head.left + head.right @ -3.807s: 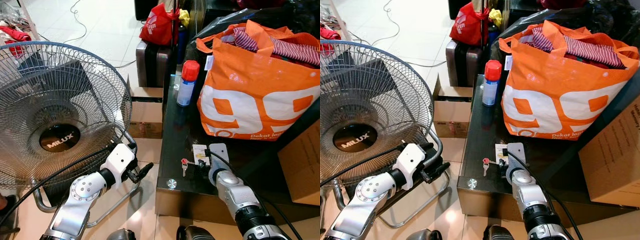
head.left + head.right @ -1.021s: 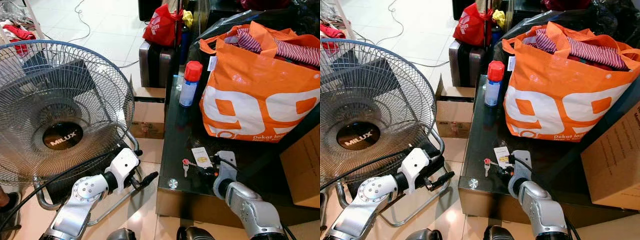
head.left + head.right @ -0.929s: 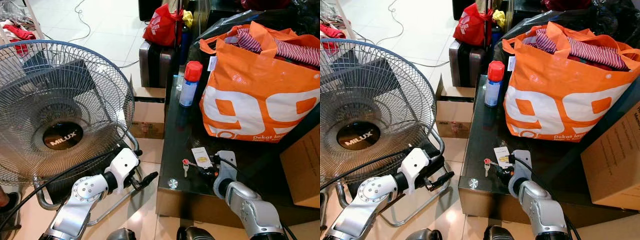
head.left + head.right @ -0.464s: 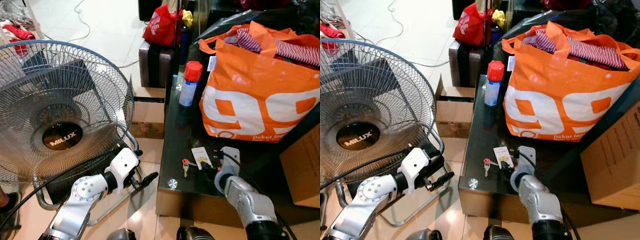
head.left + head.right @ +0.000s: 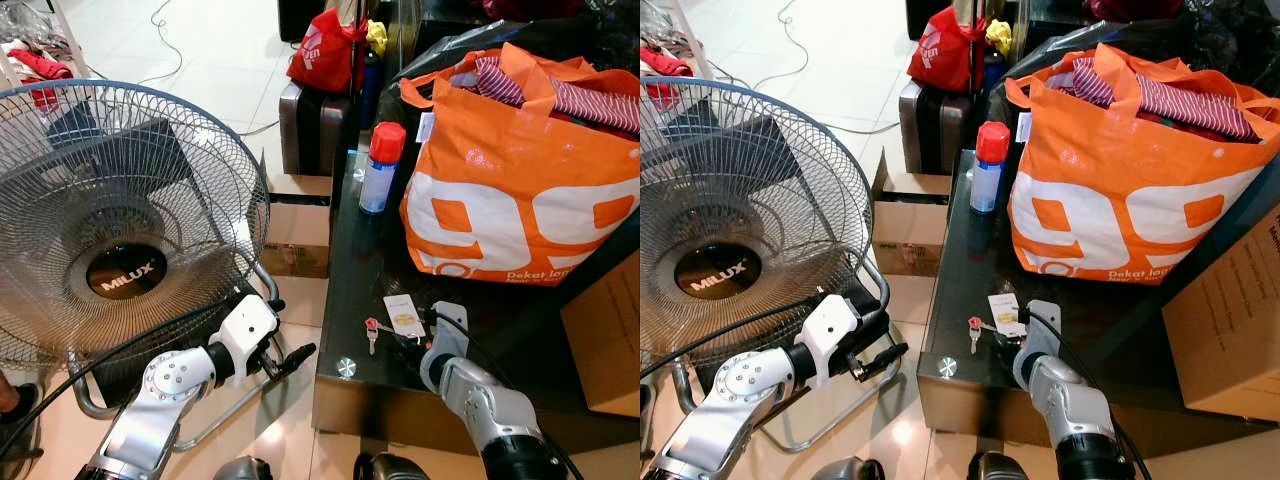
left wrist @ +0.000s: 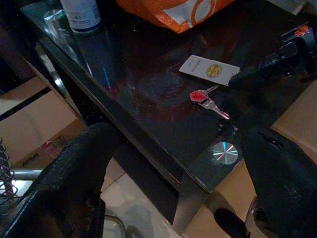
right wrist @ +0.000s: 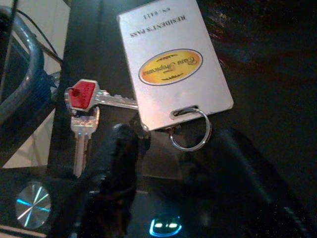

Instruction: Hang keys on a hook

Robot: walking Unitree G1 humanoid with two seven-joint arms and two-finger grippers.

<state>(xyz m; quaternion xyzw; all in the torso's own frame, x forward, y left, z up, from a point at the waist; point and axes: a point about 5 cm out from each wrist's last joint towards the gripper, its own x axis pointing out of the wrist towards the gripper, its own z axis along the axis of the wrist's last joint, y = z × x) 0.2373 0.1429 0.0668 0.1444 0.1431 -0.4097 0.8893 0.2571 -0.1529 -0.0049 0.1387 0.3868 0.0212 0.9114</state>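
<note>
Your left gripper (image 5: pixel 290 357) hangs off the table's near corner, above the floor by the fan's metal foot, fingers spread wide with nothing between them. Your right gripper (image 5: pixel 408 339) is down at the black glass table (image 5: pixel 350 262), fingertips at the keys (image 7: pixel 85 115); its two fingers stand apart, one on each side of the pass card's ring (image 7: pixel 190 132), and nothing is clamped. The keys lie flat near the table's front edge: one with a red head, a plain silver one beside it, both lying beside a white pass card (image 7: pixel 173 63) with a gold oval on it. A round metal stud (image 5: pixel 345 367) sits at the table's front corner, just in front of the keys. To the left, on the floor, stands a large fan (image 5: pixel 120 220) with a wire cage. Farther back on the table, a spray can (image 5: pixel 379 166) with a red cap stands upright, next to an orange shopping bag (image 5: pixel 515 180) stuffed with striped cloth. A cardboard box (image 5: pixel 605 330) sits at the right edge. Beyond the table, a red bag (image 5: pixel 323 50) rests on dark luggage.
</note>
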